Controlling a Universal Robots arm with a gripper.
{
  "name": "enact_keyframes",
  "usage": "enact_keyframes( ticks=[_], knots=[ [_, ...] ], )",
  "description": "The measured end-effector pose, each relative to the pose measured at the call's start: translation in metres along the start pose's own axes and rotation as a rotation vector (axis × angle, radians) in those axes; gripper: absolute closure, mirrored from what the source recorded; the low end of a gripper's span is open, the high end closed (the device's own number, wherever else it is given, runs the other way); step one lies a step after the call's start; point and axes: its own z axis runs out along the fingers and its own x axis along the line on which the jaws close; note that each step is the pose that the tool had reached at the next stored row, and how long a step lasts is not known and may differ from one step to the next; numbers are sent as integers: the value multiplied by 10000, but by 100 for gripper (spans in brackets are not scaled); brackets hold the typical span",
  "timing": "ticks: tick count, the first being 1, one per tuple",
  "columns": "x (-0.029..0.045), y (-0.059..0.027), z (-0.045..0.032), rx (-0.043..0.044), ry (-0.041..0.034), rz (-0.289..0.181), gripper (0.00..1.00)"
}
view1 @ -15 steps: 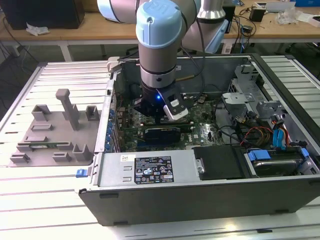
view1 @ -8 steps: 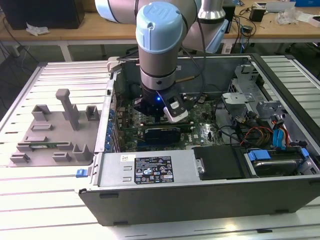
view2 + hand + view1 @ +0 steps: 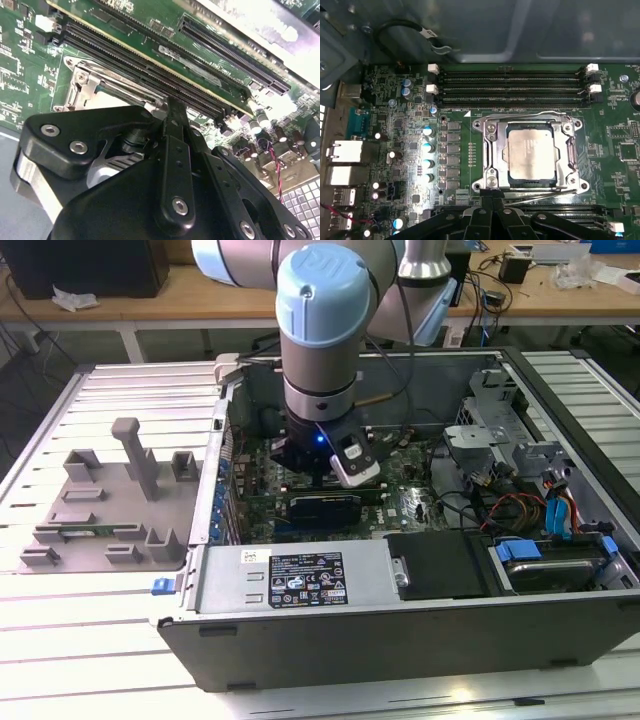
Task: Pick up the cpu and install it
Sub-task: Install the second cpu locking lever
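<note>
CPU (image 3: 530,151) lies flat inside the open socket frame (image 3: 490,150) on the motherboard (image 3: 410,150), apparently seated. Gripper (image 3: 492,200) hangs just beside the frame's edge, off the chip; jaws look pressed together and empty, though partly hidden. Risk: sideways drift snagging the thin retention lever (image 3: 540,196) or nearby memory slots (image 3: 512,85).

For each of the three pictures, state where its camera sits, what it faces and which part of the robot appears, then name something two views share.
Exterior view: off the arm, looking down on the open computer case; the arm's wrist hangs over the motherboard.
First wrist view: on the arm, facing the cpu lying in the socket frame; the gripper shows at the edge.
Second wrist view: on the arm, close behind the gripper's black linkage, facing the memory slots.
Shared: both wrist views show the socket frame and memory slots.
</note>
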Motion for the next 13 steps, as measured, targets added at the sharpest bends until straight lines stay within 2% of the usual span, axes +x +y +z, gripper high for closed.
enact_keyframes(
  ticks=[3, 6, 8, 9, 11, 13],
  knots=[
    [-10, -27, -3, 21, 3, 1, 89],
    [16, -50, 12, -20, 3, 2, 89],
    [60, -54, 25, -92, 4, 3, 89],
    [89, -56, 36, -160, 4, 8, 89],
    [90, -59, 49, -217, 4, 10, 89],
    [93, -62, 63, -432, 8, 12, 89]
  ],
)
